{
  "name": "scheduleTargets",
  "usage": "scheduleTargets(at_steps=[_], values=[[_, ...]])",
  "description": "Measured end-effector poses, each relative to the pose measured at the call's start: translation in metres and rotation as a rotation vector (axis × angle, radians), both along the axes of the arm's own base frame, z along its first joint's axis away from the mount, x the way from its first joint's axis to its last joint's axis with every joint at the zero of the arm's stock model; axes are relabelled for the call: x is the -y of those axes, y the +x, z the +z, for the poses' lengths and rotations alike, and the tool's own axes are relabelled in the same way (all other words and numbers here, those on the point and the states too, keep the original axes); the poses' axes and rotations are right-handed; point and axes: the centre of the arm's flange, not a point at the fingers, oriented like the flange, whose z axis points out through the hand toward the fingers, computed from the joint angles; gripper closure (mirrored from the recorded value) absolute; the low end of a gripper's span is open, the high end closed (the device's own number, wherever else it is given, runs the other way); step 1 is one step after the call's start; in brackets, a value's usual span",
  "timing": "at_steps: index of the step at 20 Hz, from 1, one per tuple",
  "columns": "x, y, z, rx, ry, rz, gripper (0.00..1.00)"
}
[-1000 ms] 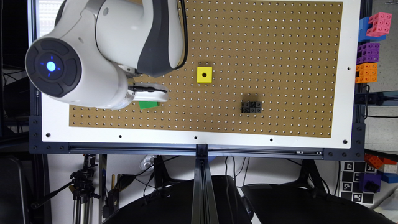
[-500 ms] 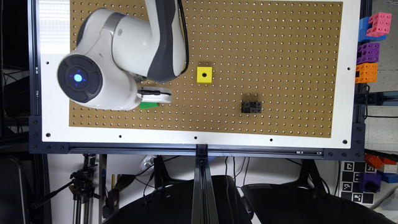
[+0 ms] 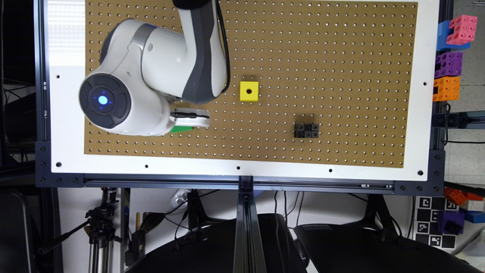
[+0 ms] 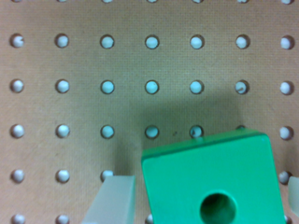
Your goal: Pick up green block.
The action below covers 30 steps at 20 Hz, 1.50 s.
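The small green plastic cube (image 4: pixel 212 182) sits hole-up, slightly skewed to the brown pegboard's (image 3: pixel 341 57) rows, between the open gripper's (image 4: pixel 201 198) translucent fingers (image 4: pixel 112 200); the white arm (image 3: pixel 151 76) hangs over the board's near-left part.

A brown perforated pegboard (image 3: pixel 341 57), set in a white frame (image 3: pixel 426 113), carries a yellow plastic cube (image 3: pixel 249 91) with a round dark hole in its top face. A small black studded brick (image 3: pixel 306 130) lies well apart from the cube, toward the exterior view's right. Pink (image 3: pixel 461 29), purple (image 3: pixel 448 65) and orange (image 3: pixel 446 88) studded blocks sit stacked beyond the frame's right edge. A black tripod (image 3: pixel 99 227) stands below the board.
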Motion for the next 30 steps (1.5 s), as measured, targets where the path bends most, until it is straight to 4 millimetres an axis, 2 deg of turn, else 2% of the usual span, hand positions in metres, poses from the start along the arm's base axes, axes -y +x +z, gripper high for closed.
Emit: scheduleTargets(at_steps=[9, 10, 25, 30], values=[[-0.001, 0.002, 0.000, 0.002, 0.001, 0.002, 0.00], [-0.003, 0.002, 0.000, 0.003, 0.003, 0.004, 1.00], [-0.003, 0.002, 0.001, 0.001, 0.003, 0.005, 1.00], [-0.003, 0.003, 0.028, -0.006, 0.003, 0.005, 1.00]])
